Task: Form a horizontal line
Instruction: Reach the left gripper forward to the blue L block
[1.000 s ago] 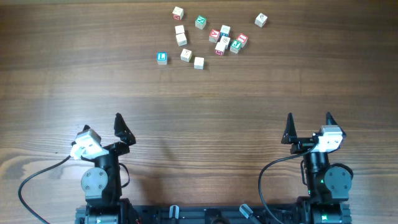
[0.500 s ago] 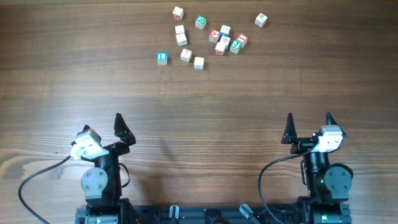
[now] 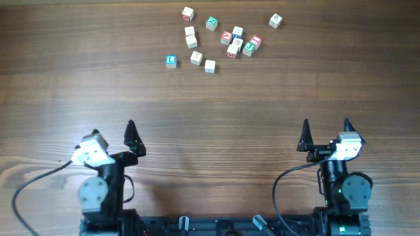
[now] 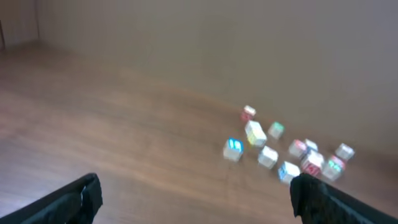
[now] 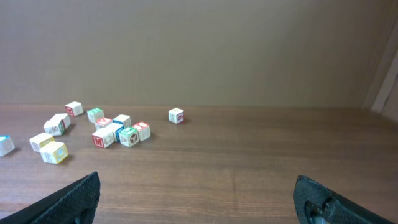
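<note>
Brown wooden table [image 3: 210, 98] carries a loose group of small wooden letter cubes [image 3: 232, 49] near its far edge, and they do not yet form a horizontal line. At the left of the group a blue-faced cube [image 3: 170, 61] lies alone. To its right are two pale cubes [image 3: 196, 58], near it but not touching each other. Further right there is a tight cluster of red-faced, green-faced and pale cubes [image 3: 249, 48], and several of them touch. A single pale cube [image 3: 275, 21] lies apart at the right end. Near the front edge, the left gripper [image 3: 113, 128] has its two black fingers spread wide and holds nothing; its wrist view is blurred. The right gripper [image 3: 326, 124] is also spread wide with nothing between the fingers, well apart from the cubes.
</note>
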